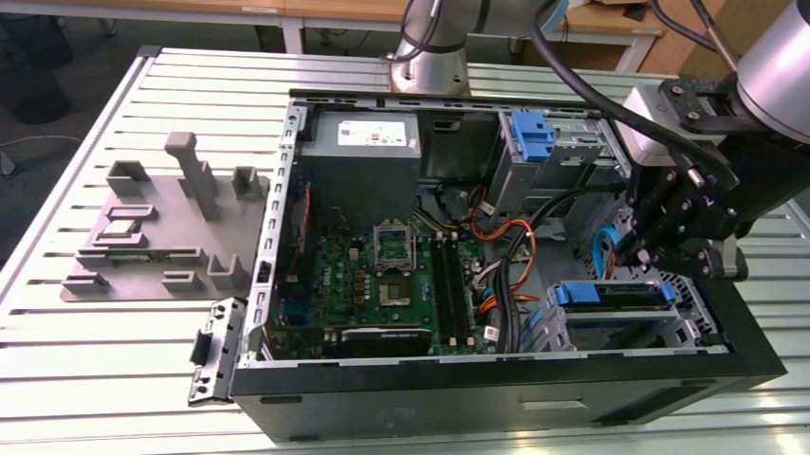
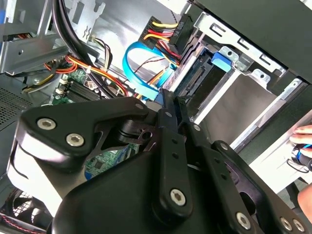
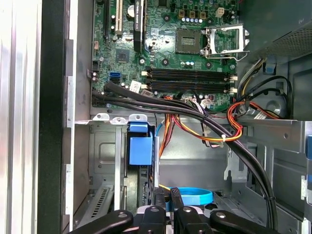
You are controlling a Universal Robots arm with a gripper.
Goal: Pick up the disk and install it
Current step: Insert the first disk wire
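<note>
The gripper [image 1: 658,248] is hovering inside the open computer case [image 1: 506,398], at the exterior view's right, just above the drive cage [image 1: 620,318]. Its two black fingers [image 2: 171,114] are lying nearly together, which both wrist views show, most likely with something thin between them.

The disk [image 1: 610,295] is sitting in that cage just below the gripper, already slid between the metal rails, with its blue bracket on top. In the first wrist view the disk [image 3: 140,151] is lying straight ahead of the fingertips and a little to one side of them, its long axis running away from the gripper toward the motherboard [image 3: 165,44]. Whether it is pushed fully home is hard to judge.

The second wrist view is showing what the others hide: the disk's connector end [image 2: 195,78] with a blue flat cable [image 2: 139,73] curling nearby, and a person's hand [image 2: 306,136] at the case's edge. The exterior view is showing a second blue bracket [image 1: 532,133] in the far bay.
</note>
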